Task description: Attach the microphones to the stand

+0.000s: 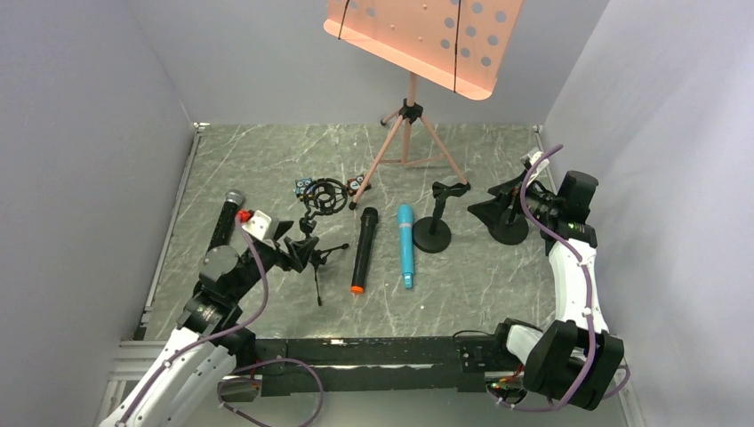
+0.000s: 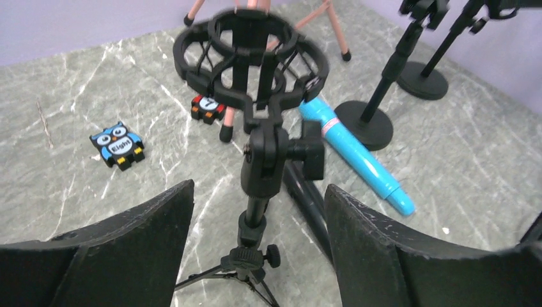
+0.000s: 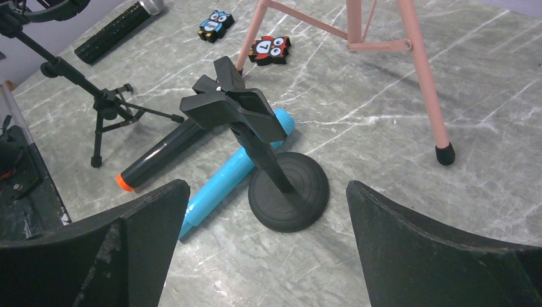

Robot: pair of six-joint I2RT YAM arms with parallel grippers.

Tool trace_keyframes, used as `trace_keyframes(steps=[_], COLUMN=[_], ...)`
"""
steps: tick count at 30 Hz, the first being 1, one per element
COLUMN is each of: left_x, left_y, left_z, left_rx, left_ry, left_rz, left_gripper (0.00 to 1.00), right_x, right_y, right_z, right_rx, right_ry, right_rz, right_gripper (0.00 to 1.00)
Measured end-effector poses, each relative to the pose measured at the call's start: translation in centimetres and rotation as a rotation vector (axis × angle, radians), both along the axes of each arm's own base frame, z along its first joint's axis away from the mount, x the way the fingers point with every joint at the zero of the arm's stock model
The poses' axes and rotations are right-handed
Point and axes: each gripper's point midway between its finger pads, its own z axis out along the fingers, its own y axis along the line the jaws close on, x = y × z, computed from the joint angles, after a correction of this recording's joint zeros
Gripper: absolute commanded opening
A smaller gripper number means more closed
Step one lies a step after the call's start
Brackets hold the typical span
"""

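Three microphones lie on the table: a black one with an orange end cap (image 1: 363, 251), a turquoise one (image 1: 406, 245), and a black one with a silver mesh head (image 1: 227, 218) at the left. A small black tripod stand (image 1: 317, 253) carries a ring shock mount (image 1: 324, 197). My left gripper (image 1: 298, 249) is open, and the tripod's pole (image 2: 255, 217) stands between its fingers without touching them. My right gripper (image 3: 267, 187) is open and empty, facing a round-base stand (image 3: 287, 192) with a clip (image 3: 233, 105). The turquoise microphone (image 3: 230, 176) lies against that base.
A second round-base stand (image 1: 509, 227) sits under my right gripper. A pink music stand (image 1: 411, 133) stands at the back, its legs spread on the table. Two owl figurines (image 1: 304, 186) (image 1: 358, 185) lie by the shock mount. Grey walls close in both sides.
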Motion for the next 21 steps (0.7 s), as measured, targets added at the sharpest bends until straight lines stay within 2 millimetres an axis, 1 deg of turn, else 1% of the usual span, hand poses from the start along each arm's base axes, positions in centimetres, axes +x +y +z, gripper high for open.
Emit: trace_keyframes(steps=[1,4,7,11,14,18,21], left_x=[-0.3,-1.3,-2.5,-3.7,-4.2,-3.8,-2.8], left_y=[0.1,0.2,0.2,0.8,1.7,2.4,2.8], left_z=[0.7,2.5,3.8,5.4,7.4,10.0,11.3], left_rx=[-0.002,-0.002,0.009,0.024,0.028,0.024,0.022], left_ry=[0.006,0.009,0.020,0.044,0.049,0.044,0.065], left_rz=[-0.003,-0.024,-0.053,-0.056,-0.022,0.022,0.058], left_gripper=[0.82,0.91,0.99,0.99,0.99,0.99,0.99], right_x=[0.0,0.0,-0.1,-0.1,-0.1,-0.1,-0.1], right_y=[0.0,0.0,0.0,0.0,0.0,0.0,0.0], right_z=[0.0,0.0,-0.1,-0.1,-0.1,-0.1,-0.1], right_rx=[0.000,0.000,0.001,0.002,0.001,0.001,0.001], right_ry=[0.000,0.002,0.005,0.006,0.006,0.005,0.006], right_rz=[0.000,0.000,0.000,0.000,0.000,0.000,0.000], right_gripper=[1.00,1.00,1.00,1.00,1.00,1.00,1.00])
